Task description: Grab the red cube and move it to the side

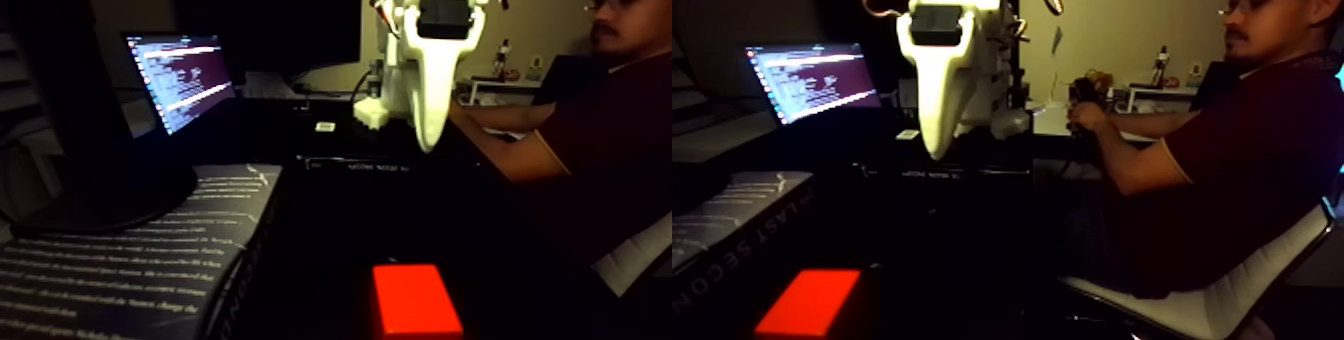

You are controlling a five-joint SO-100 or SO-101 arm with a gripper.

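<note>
Fixed view, a wide frame holding two nearly equal halves side by side: nearest the camera, at the bottom edge, the red cube [416, 300] lies on a dark table [330, 214], glowing bright against the gloom, with its lower part cut off by the frame. Left of it in the left half, a book [130, 254] with pale lines of print on its cover lies flat, and a dark round monitor base rests on its far end. Beyond the cube, and well above it, the white gripper [429, 139] hangs with its tip pointing down, clear of the table and well apart from the cube; its fingers appear drawn together into a single point with nothing between them, though the dim light makes the gap hard to judge. Farther back on the left a laptop screen [180, 76] shows lines of text. On the right a person [600, 134] sits in a chair [1215, 299] with forearms stretched toward the desk, hands on a dark device. Behind stands a pale wall.
</note>
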